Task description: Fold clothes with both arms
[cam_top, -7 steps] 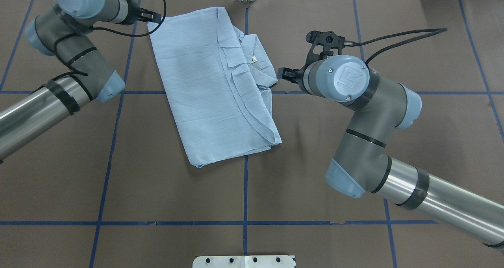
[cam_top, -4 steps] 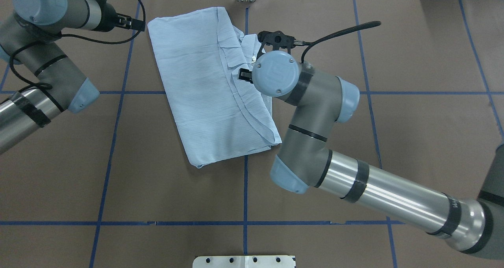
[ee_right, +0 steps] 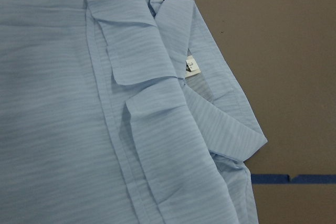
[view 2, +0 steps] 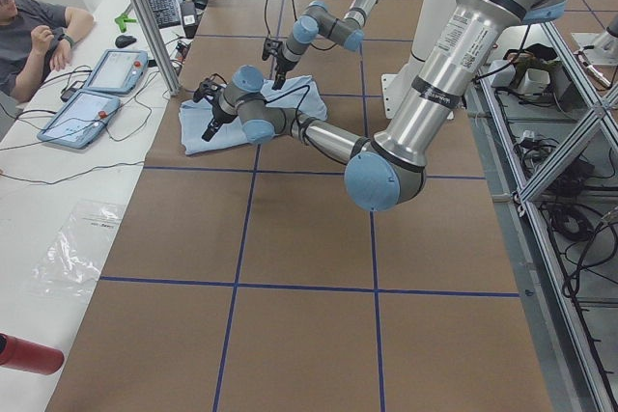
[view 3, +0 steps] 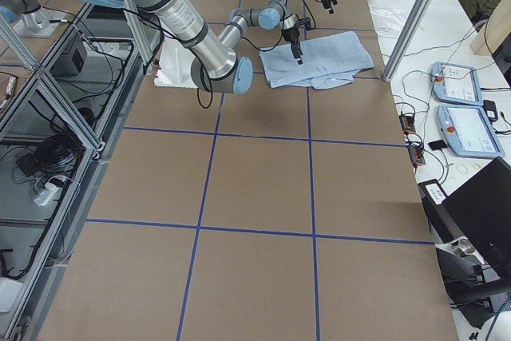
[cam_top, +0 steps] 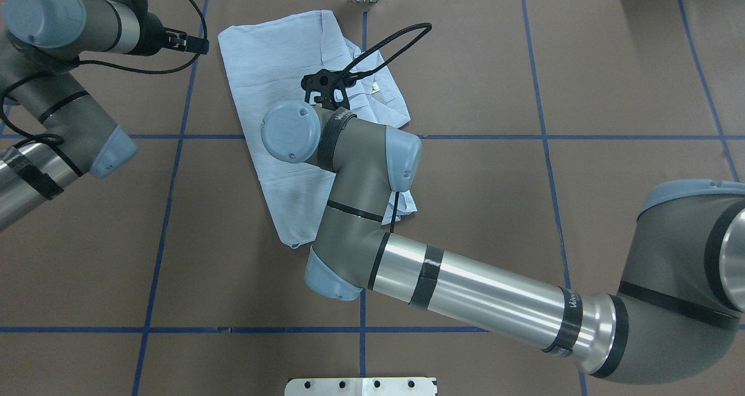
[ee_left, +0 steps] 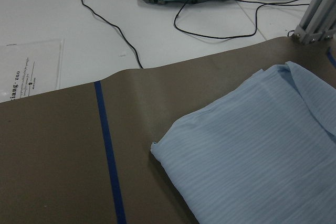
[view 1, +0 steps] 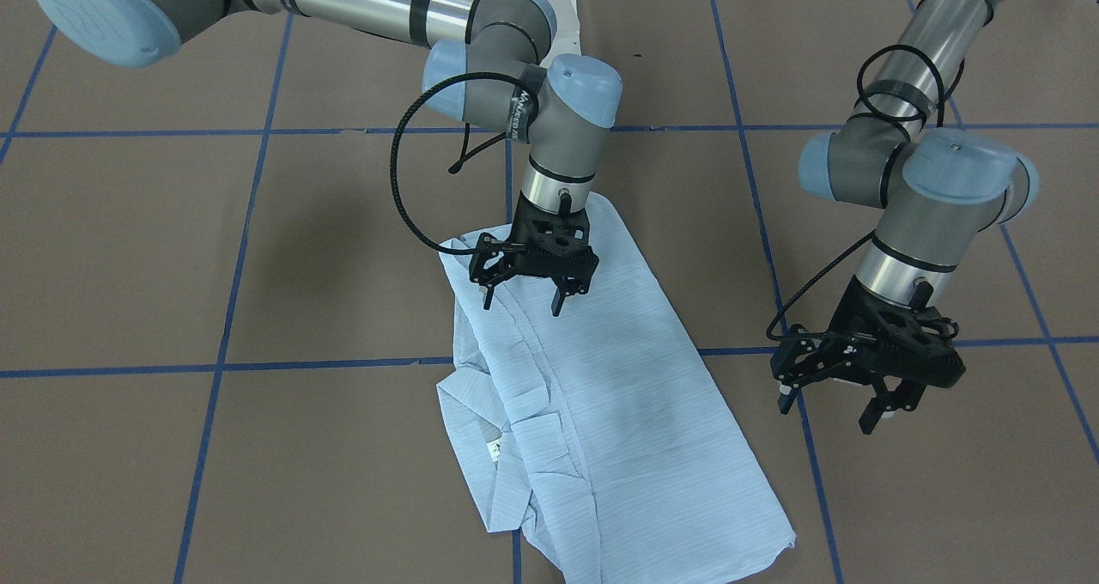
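Motion shows mostly on the right: the right gripper (view 1: 522,302), a second ago off the collar (ee_right: 142,51) side, now hangs over the shirt (view 1: 627,412), jaws spread and empty, above the button strip. The left gripper (view 1: 824,414) has drawn back from the far corner and hovers just beside the cloth, jaws also spread. The shirt lies as a flat oblong across the centre tape line at the far middle of the table (cam_top: 524,209). A fresh grasp for the next fold looks imminent.
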`<state>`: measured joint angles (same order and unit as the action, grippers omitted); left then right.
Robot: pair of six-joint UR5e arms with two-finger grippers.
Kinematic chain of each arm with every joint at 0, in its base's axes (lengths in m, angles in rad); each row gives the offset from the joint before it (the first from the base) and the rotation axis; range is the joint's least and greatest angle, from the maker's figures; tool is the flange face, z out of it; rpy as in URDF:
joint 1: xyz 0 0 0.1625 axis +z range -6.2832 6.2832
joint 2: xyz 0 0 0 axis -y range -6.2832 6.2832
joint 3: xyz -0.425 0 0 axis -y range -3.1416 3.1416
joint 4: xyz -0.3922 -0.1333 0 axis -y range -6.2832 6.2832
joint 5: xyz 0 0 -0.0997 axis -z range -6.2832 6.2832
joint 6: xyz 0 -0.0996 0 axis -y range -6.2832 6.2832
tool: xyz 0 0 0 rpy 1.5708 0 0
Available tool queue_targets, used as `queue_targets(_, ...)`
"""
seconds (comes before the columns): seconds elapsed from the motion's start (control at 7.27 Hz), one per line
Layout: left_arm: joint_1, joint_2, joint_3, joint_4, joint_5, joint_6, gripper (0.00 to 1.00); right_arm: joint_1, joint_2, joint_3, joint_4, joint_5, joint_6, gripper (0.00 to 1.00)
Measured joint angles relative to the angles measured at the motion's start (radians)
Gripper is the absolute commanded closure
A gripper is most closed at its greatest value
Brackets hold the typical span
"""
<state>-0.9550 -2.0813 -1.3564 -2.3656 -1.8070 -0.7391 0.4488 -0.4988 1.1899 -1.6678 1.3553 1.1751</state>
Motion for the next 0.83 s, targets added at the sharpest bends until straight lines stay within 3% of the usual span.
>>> queue_targets(0.28, 0.002, 0.028, -0.020, -0.006, 0.001, -0.002, 0.00, -0.022, 0.029, -0.060, -0.070, -0.041, -0.113, 0.02)
queue_targets(0.83, 0.002, 0.050, -0.038, -0.009, 0.001, -0.002, 0.00, -0.033, 0.040, -0.125, -0.086, -0.055, -0.195, 0.02)
